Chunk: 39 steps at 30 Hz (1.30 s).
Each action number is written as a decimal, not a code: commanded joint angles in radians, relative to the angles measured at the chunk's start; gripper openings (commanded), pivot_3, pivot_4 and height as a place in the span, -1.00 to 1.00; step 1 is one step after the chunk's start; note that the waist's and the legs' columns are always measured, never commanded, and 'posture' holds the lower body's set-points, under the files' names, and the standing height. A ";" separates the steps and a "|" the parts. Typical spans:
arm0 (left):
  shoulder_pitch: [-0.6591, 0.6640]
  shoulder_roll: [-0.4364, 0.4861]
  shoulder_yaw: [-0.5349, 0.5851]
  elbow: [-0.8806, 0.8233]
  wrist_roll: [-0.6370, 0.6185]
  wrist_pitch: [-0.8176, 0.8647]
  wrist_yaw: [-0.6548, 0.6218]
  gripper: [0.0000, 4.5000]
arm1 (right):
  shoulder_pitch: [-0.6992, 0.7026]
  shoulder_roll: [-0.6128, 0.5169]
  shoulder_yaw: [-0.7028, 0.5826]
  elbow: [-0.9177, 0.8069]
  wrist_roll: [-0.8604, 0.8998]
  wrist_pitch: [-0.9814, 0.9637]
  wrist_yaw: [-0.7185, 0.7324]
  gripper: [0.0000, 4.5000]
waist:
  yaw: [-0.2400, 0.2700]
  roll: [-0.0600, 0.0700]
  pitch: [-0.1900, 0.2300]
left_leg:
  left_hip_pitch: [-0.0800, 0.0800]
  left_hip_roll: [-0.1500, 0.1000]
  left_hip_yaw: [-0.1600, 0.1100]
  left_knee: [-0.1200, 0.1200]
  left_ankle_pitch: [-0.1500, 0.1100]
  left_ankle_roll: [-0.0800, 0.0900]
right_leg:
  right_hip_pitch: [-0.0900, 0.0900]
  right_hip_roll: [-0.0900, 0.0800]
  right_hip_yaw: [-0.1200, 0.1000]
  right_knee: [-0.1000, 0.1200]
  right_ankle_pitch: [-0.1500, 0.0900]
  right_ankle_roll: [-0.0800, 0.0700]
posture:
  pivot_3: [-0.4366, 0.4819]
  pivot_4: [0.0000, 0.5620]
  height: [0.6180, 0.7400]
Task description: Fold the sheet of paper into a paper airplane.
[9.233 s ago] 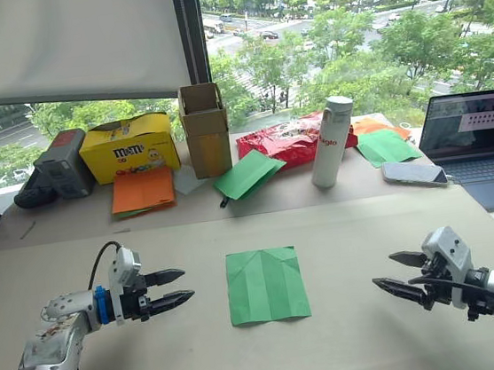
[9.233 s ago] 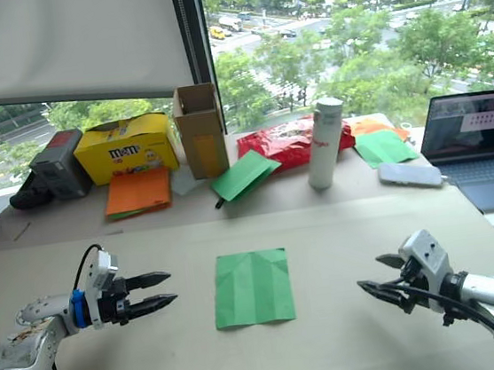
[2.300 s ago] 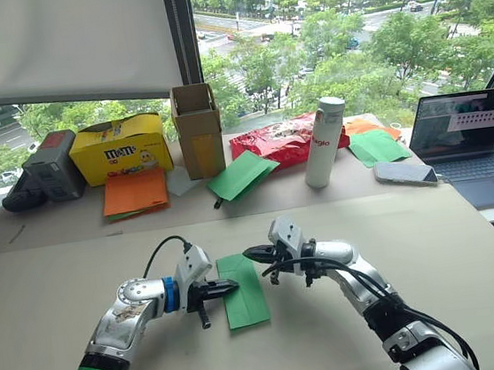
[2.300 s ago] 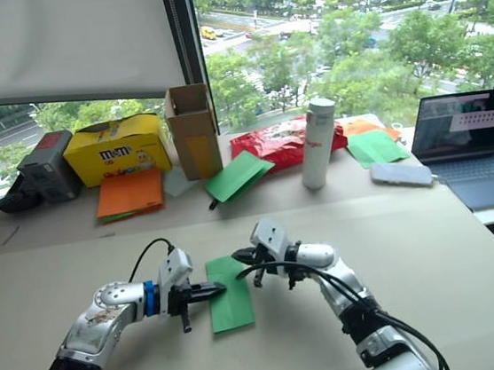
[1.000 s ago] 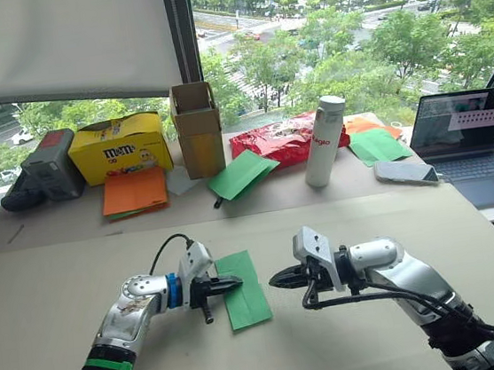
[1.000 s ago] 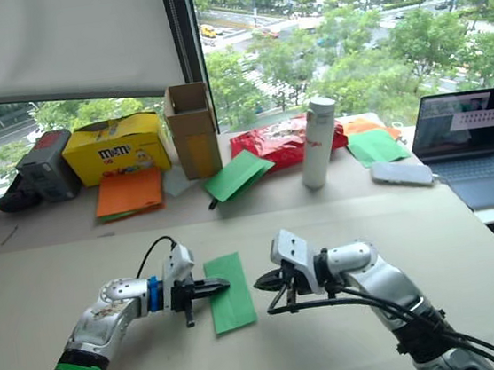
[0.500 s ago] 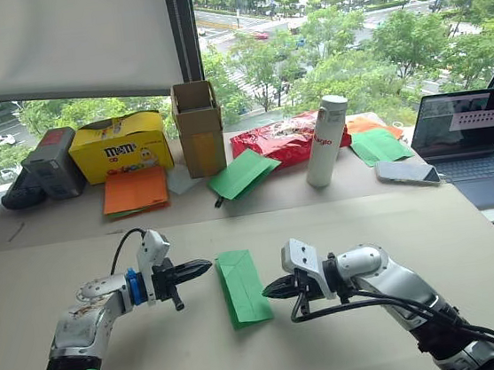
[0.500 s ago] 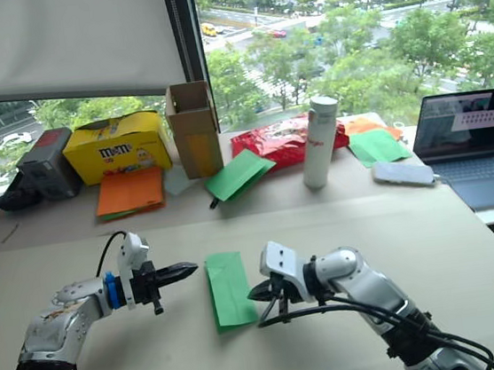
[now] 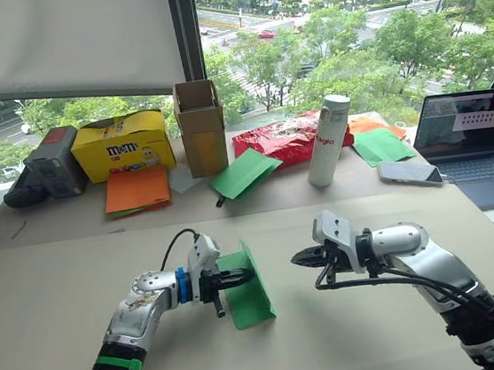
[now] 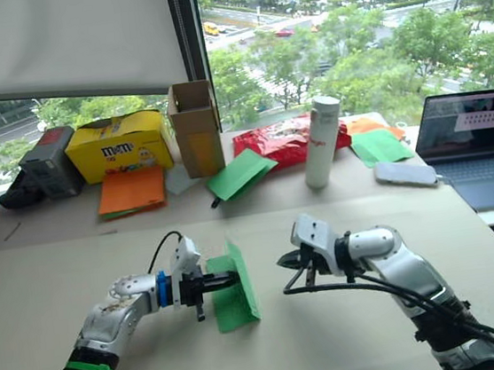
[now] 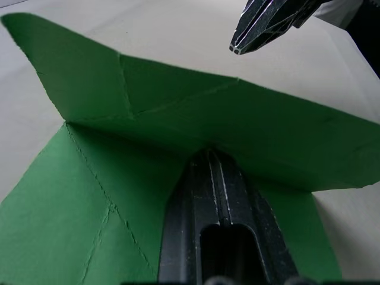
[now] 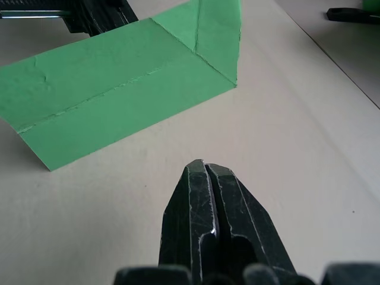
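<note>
The sheet of paper (image 9: 245,285) props against the closed left pincer (image 9: 247,275); right pincer (image 9: 296,257) closed, apart.

Closed left claw (image 11: 209,155) nosed under the sheet of paper's (image 11: 166,113) raised flap.

Sheet of paper (image 9: 245,288): bright green, plain, marked with straight crease lines. Left gripper (image 9: 248,275) and right gripper (image 9: 296,257): black fingers. Table (image 9: 353,334): beige; box (image 9: 122,146): yellow; paper sheets (image 9: 138,188): orange.
</note>
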<state>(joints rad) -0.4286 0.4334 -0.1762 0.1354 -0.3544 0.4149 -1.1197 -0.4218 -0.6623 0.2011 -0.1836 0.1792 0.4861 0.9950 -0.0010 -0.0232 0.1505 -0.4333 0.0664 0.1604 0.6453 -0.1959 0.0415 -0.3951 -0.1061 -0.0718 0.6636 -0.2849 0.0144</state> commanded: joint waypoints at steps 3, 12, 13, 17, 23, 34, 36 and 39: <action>-0.052 -0.050 -0.074 0.056 0.051 -0.030 -0.009 -1.00 | 0.029 -0.045 -0.089 -0.091 0.027 0.035 -0.034 -0.98 | 0.000 0.000 0.000 | 0.000 0.000 0.000 0.000 0.000 0.000 | 0.000 0.000 0.000 0.000 0.000 0.000 | -0.05 -0.47 0.98; -0.061 -0.064 -0.115 0.113 0.126 -0.054 0.015 -1.00 | 0.053 -0.006 -0.155 -0.116 0.045 0.138 -0.156 -0.98 | -0.001 0.000 0.000 | 0.000 0.000 -0.001 0.000 0.000 0.000 | 0.000 0.000 0.000 0.000 0.000 0.000 | -0.05 -0.47 0.98; -0.056 -0.062 -0.116 0.115 0.135 -0.054 0.023 -1.00 | 0.046 0.021 -0.167 -0.109 0.064 0.168 -0.182 -0.98 | -0.001 0.000 0.000 | 0.000 0.000 -0.001 0.000 0.000 0.000 | 0.000 0.000 0.000 0.000 0.000 0.000 | -0.05 -0.47 0.98; -0.027 -0.057 -0.126 0.102 0.173 -0.030 0.070 -1.00 | 0.025 0.101 -0.167 -0.097 0.118 0.285 -0.234 -0.45 | -0.003 0.000 0.000 | 0.001 0.001 -0.001 0.000 0.000 0.000 | 0.001 0.001 0.000 0.000 0.000 0.000 | -0.05 -0.47 0.98; 0.021 -0.080 -0.160 0.055 0.214 0.088 0.194 -1.00 | -0.054 0.174 -0.079 0.034 0.038 0.291 -0.324 0.43 | -0.007 0.000 0.000 | 0.006 0.001 -0.001 0.000 -0.004 0.006 | 0.006 0.000 0.000 0.000 0.000 0.000 | -0.05 -0.47 0.98; 0.065 -0.073 -0.177 -0.035 0.198 0.197 0.267 -1.00 | -0.183 0.282 0.003 0.282 0.000 0.231 -0.333 0.43 | -0.004 0.001 -0.003 | 0.008 0.000 -0.001 0.000 -0.004 0.006 | 0.008 0.000 0.000 0.000 0.000 0.000 | -0.05 -0.47 0.98; 0.070 -0.071 -0.177 -0.045 0.195 0.202 0.268 -1.00 | -0.204 0.291 0.010 0.327 -0.017 0.186 -0.329 0.43 | -0.005 0.001 -0.003 | 0.008 0.000 -0.001 0.000 -0.004 0.006 | 0.008 0.000 0.000 0.000 0.000 0.000 | -0.05 -0.47 0.98; 0.075 -0.069 -0.177 -0.054 0.190 0.205 0.269 -1.00 | -0.230 0.301 0.015 0.389 -0.025 0.154 -0.313 0.43 | -0.007 0.001 -0.003 | 0.008 0.000 -0.001 -0.001 -0.003 0.005 | 0.008 0.000 0.000 0.000 0.000 0.000 | -0.05 -0.47 0.98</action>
<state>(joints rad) -0.3956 0.3468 -0.3130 0.0269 -0.1990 0.5509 -0.8688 -0.6283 -0.3617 0.2218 0.1966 0.1613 0.6749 0.6720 -0.0082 -0.0220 0.1471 -0.4253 0.0668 0.1597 0.6447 -0.1983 0.0454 -0.3873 -0.1064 -0.0715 0.6638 -0.2849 0.0145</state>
